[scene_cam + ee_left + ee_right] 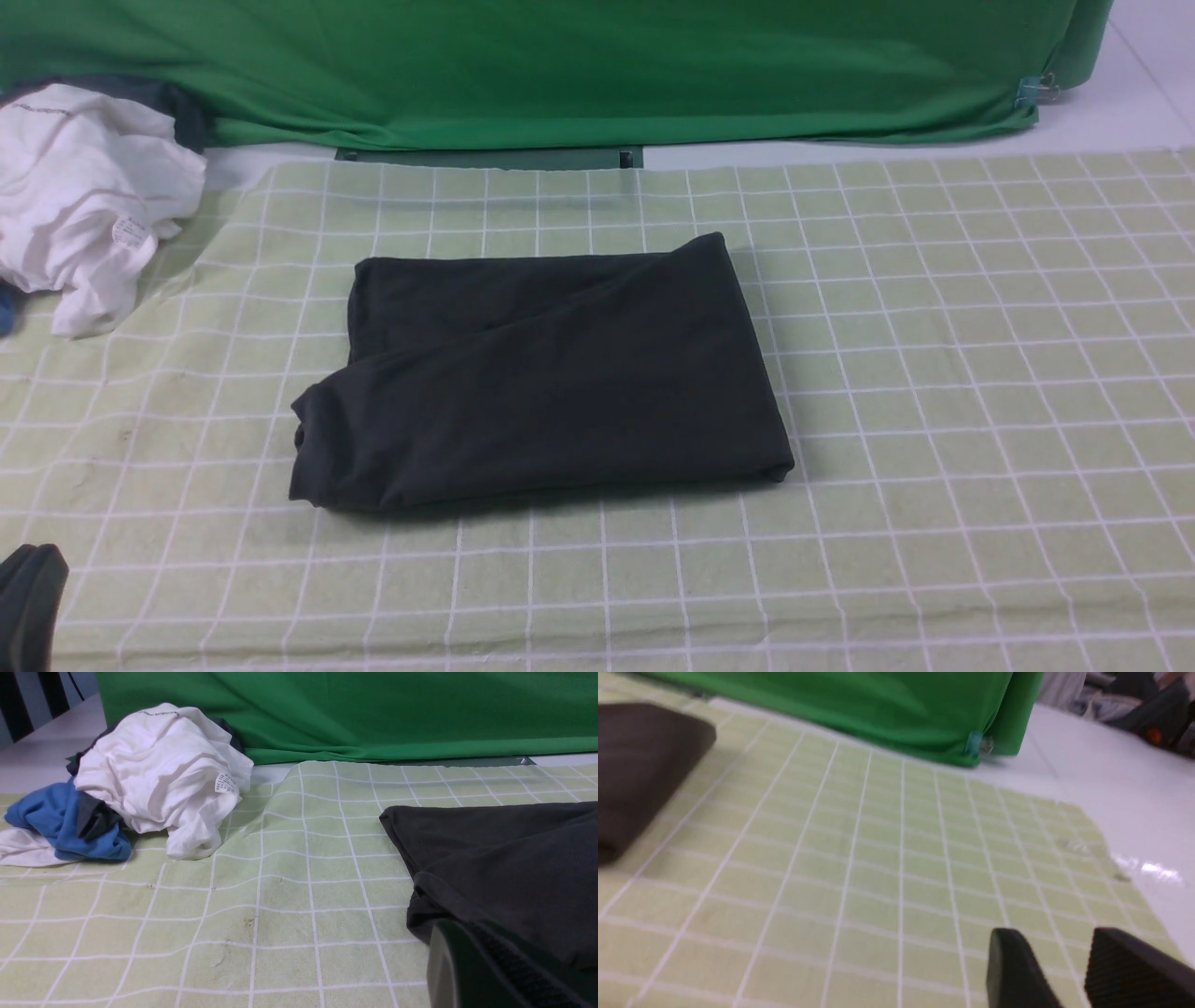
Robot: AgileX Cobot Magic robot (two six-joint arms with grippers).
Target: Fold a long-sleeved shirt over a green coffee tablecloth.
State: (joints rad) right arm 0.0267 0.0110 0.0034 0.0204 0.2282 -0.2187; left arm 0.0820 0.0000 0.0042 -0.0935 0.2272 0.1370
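Nearest the front camera, at the lower left corner, sits the dark tip of the left pincer [28,597], well above the green coffee tablecloth [934,392]. Its own wrist view shows only one dark finger with a ribbed pad, so the frames alone do not settle its jaws; it is clenched, with nothing seen in it. That finger hangs to the left of and in front of the long-sleeved shirt [504,868], and does not touch the fabric.

Folded into a compact black rectangle, the long-sleeved shirt [541,373] lies flat near the middle of the pale yellow-green gridded cloth. Its left end is bulkier, with a rolled lip, and a diagonal fold line runs across the top layer. No logo or label shows.

Off to the robot's right, the right pincer [1069,970] hangs over bare cloth, well apart from the shirt [640,765]. Its two dark fingers stand parted with a clear gap between them and hold nothing.

A crumpled white garment [84,196] with a small tag lies at the far left edge of the cloth. The left wrist view shows a blue garment [60,826] bunched against it. Behind everything a plain deep-green backdrop [579,65] drapes down to the white bench [1102,121], fastened by a small clip [1032,91] at its right corner.
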